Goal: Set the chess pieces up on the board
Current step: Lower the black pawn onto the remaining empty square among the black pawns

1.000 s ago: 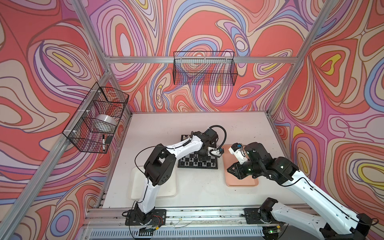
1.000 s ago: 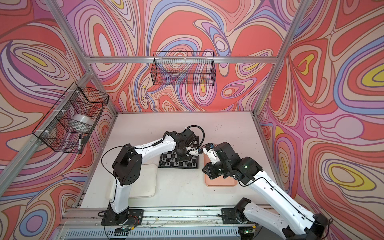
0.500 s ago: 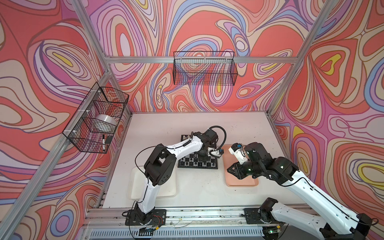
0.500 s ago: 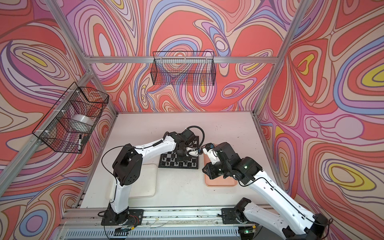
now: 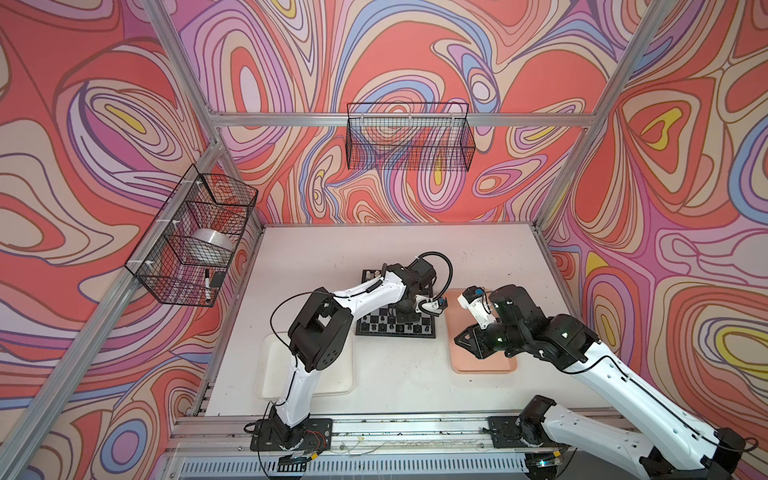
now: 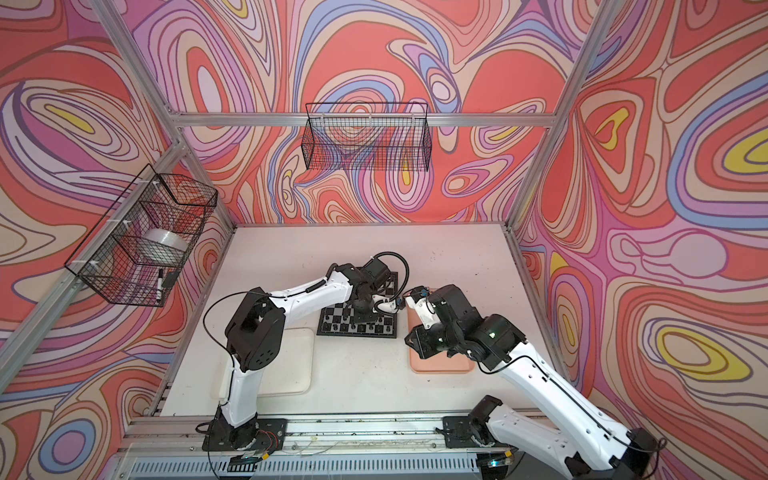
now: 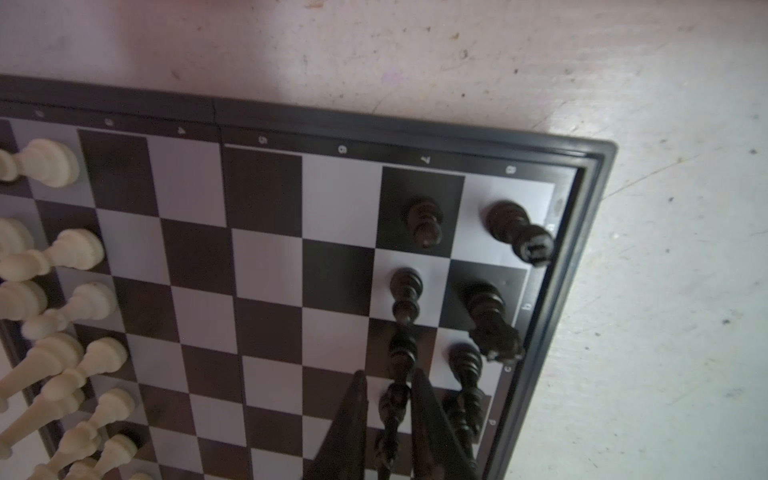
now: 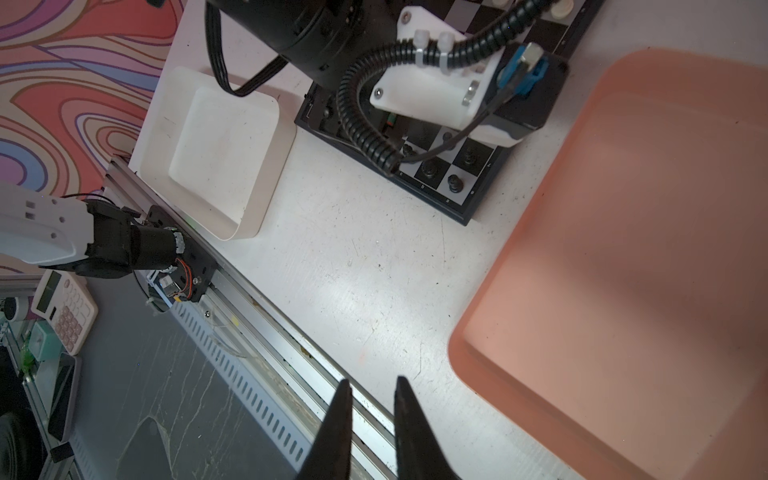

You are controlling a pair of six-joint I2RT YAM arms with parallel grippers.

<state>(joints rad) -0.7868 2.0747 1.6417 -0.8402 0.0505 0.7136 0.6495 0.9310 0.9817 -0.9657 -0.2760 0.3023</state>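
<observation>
Right gripper (image 8: 370,380): gap unreadable in both top views. In the right wrist view its tips are seen slightly parted, empty, held over the table (image 8: 374,270) beside the pink tray (image 8: 623,270). Left gripper (image 7: 388,372) is pointed down at the board (image 7: 266,257), tips narrowly parted astride a black pawn (image 7: 395,401); contact is blurred. Cream pieces (image 7: 79,249) are cut off at the opposite side.

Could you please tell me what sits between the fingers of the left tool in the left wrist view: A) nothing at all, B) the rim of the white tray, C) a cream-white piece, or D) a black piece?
D: in the left wrist view a black piece stands on the board between the two dark fingers of the left tool, in line with other black pieces.
</observation>
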